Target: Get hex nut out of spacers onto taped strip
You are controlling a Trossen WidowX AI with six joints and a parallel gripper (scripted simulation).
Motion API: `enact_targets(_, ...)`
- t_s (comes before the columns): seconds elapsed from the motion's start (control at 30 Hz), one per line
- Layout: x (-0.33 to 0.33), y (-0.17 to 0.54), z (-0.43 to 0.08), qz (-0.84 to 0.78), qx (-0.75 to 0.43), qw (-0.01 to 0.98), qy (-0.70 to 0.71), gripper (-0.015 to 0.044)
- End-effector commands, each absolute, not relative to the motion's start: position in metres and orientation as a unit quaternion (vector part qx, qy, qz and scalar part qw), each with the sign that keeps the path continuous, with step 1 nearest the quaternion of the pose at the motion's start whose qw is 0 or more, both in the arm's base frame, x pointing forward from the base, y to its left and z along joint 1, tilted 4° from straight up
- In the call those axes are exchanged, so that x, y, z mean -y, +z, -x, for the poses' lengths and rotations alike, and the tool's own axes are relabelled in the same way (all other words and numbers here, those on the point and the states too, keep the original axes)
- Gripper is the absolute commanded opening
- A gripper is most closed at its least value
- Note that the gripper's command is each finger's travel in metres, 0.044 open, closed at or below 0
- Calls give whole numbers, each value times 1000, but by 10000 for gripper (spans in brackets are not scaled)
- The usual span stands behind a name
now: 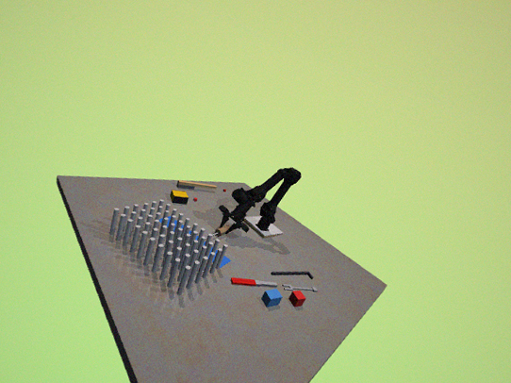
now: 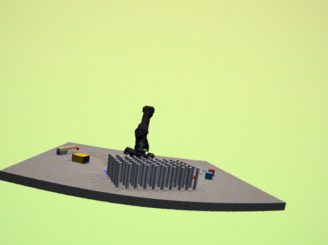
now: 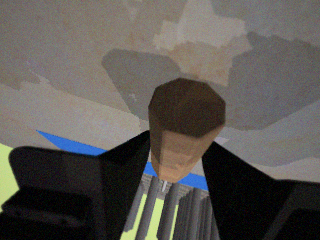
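My gripper is shut on the wooden handle of a tool. The handle tilts down toward the spacers, and its thin metal shaft runs on from the far end to the near side of the field; its tip is hidden. The grey metal spacers stand upright in rows. The blue taped strip lies along the field's arm side, below the held tool. The hex nut cannot be made out in any view.
A red-handled tool, a black hooked bar and a wrench lie beside the field, near a blue cube and a red cube. Opposite are a yellow-black block and a wooden bar.
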State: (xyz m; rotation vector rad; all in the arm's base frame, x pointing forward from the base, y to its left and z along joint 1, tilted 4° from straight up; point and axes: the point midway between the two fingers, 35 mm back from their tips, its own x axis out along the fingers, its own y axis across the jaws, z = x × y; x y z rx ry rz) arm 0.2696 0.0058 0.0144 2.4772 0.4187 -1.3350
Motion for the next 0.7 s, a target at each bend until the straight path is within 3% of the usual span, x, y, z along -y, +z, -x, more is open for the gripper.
enact_targets(0.0,-5,14,-266,-861,-148,148,-464,0)
enact_targets(0.67,-1,14,-256,-860,-148,148,-465,0)
